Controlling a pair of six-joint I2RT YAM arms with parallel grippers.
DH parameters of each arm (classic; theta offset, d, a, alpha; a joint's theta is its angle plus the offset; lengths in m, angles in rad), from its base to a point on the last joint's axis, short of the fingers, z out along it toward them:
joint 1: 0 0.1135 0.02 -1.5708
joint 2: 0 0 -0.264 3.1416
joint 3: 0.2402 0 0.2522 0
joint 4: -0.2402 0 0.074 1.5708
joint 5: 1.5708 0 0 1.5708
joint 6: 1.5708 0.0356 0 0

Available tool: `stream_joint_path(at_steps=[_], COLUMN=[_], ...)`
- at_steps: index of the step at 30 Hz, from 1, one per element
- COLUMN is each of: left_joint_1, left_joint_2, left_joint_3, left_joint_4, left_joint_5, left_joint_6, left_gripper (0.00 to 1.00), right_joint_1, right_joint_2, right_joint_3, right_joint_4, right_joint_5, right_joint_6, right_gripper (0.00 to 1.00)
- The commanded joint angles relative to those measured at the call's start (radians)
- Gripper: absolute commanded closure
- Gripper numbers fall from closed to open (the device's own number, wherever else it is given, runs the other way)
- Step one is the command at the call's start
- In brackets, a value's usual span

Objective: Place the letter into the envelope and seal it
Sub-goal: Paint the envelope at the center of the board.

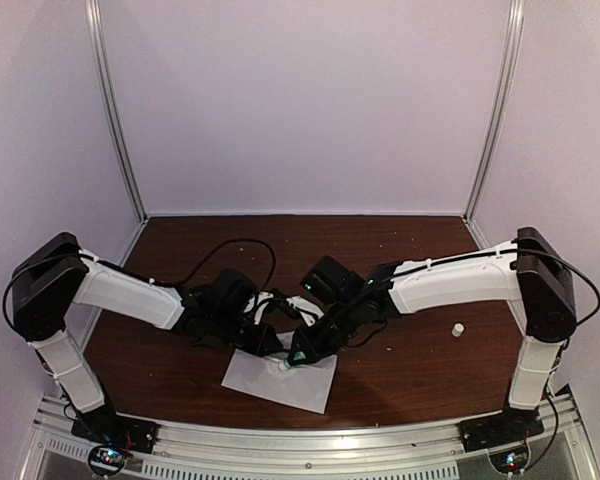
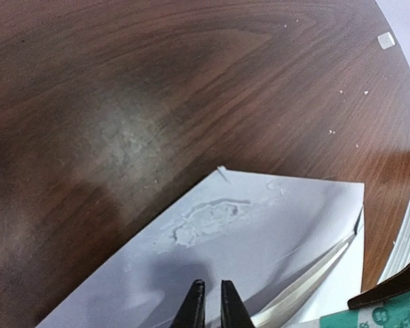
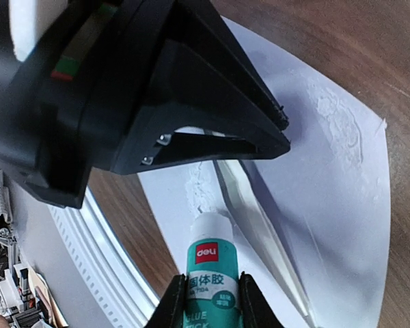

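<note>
The step in hand looks like gluing: the letter seems to be already inside, since no separate sheet can be told apart, and the envelope point(image 1: 280, 385) lies flat at the lower centre of the overhead view, close to the arm bases. The right gripper point(image 3: 212, 301) is clamped on a teal glue stick point(image 3: 210, 260) at the bottom centre of its wrist view. The stick's pale tip is down at the paper, beside a raised fold that is probably the flap point(image 2: 314, 273). The left gripper point(image 2: 208, 304) hovers low over the envelope at the bottom of its own view. Its fingers are nearly together with only a slit between them, and nothing can be seen pinched there.

The next move probably calls for lifting the stick clear, then folding the flap down onto the glued patch and pressing along it, with the other gripper pinning the envelope so that it does not slide.

The envelope is thin, matte, pale grey-white paper with crisp straight edges. A wrinkled, glossy glue smear point(image 2: 208, 219) blisters its surface. The table point(image 2: 123, 82) is smooth, dark wood-grain laminate with a dull scuffed patch. A small white cap point(image 1: 458, 328) stands well apart at the right.
</note>
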Motion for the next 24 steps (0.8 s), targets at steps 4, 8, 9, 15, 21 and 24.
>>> stream_joint_path(at_steps=[4, 8, 9, 15, 21, 24], left_joint_1=[0.002, 0.002, 0.002, 0.005, 0.019, 0.025], left_joint_2=[-0.208, -0.265, -0.275, -0.275, -0.277, -0.274], left_joint_3=[0.019, -0.005, -0.02, -0.107, -0.165, -0.178], left_joint_4=[-0.12, -0.188, -0.195, -0.207, -0.206, -0.205], left_joint_5=[-0.083, -0.123, -0.132, -0.15, -0.176, -0.177], left_joint_6=[0.012, 0.008, 0.003, -0.043, -0.064, -0.066], left_gripper=[0.74, 0.63, 0.61, 0.58, 0.57, 0.55], right_joint_1=[0.007, 0.008, 0.009, 0.016, 0.032, 0.039], right_joint_2=[-0.162, -0.175, -0.173, -0.136, -0.098, -0.081], right_joint_3=[-0.053, -0.071, -0.073, -0.055, -0.028, -0.015], right_joint_4=[0.003, -0.012, -0.012, -0.026, -0.052, -0.06], right_joint_5=[0.063, 0.09, 0.092, 0.122, 0.156, 0.171], right_joint_6=[0.029, 0.027, 0.027, 0.023, 0.017, 0.016], right_gripper=[1.0, 1.0, 1.0, 1.0, 1.0, 1.0])
